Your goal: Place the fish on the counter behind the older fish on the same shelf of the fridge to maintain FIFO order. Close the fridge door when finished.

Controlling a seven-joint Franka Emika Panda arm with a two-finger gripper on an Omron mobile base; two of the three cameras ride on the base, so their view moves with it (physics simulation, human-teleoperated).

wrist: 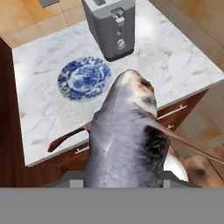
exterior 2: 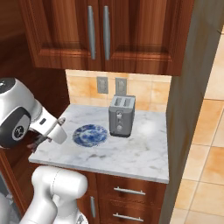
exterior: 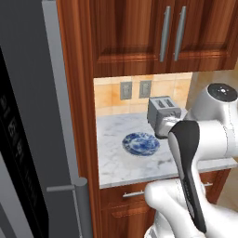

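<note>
The dark grey-brown fish point(wrist: 124, 135) looms close in the hand view, its body running up from between my fingers and hiding them. My gripper point(exterior 2: 43, 139) is shut on the fish, held in the air off the left front corner of the marbled counter point(exterior 2: 131, 153). The fish's dark tail point(exterior 2: 36, 143) pokes out below the hand. The grey fridge point(exterior: 28, 93) stands at the far left, with a bar handle point(exterior: 62, 116) along its edge. The older fish and the shelf are out of view.
A blue-and-white plate point(exterior 2: 89, 135) lies on the counter point(exterior: 116, 167), with a grey toaster point(exterior 2: 121, 115) behind and to its right. Reddish-brown wall cabinets point(exterior 2: 96, 35) hang above, drawers point(exterior 2: 129, 192) sit below, and a tall wooden panel point(exterior 2: 183, 109) bounds the counter's left side.
</note>
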